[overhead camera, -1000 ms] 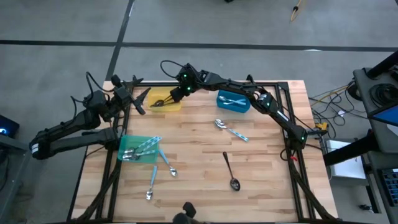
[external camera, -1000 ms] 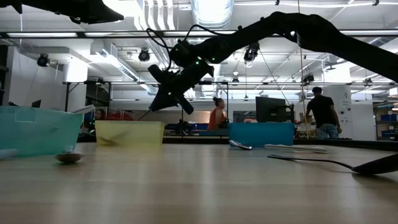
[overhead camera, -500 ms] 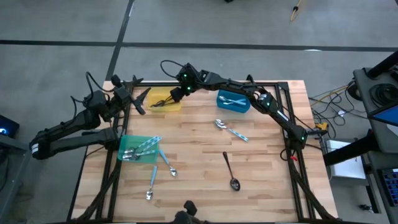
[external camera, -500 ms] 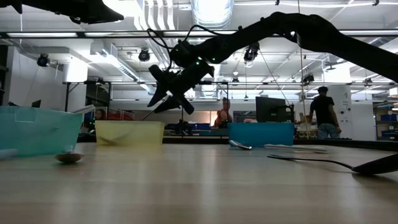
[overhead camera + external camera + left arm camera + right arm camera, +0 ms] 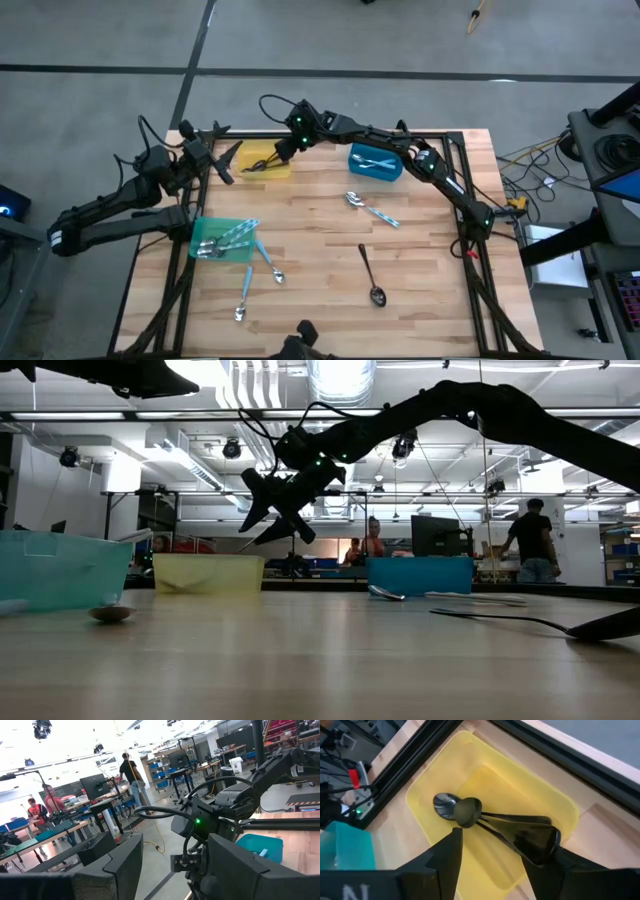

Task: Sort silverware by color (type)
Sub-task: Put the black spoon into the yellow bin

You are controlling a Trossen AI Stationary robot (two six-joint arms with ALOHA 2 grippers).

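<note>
With dark spoons (image 5: 490, 820) lying in the yellow bin (image 5: 540, 790), my right end effector (image 5: 272, 512) hangs released above it. Left end effector (image 5: 222, 160) waits spread. Five pieces remain loose on the surface (image 5: 320, 270).

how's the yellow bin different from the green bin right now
The yellow bin sits at the table's far edge, under the right gripper, which hangs open above it; the green bin sits nearer, at the left edge, with no gripper over it. The yellow bin holds dark spoons; the green bin holds blue-handled spoons, some poking over its rim. Both are small open plastic bins on the wooden table.
</note>
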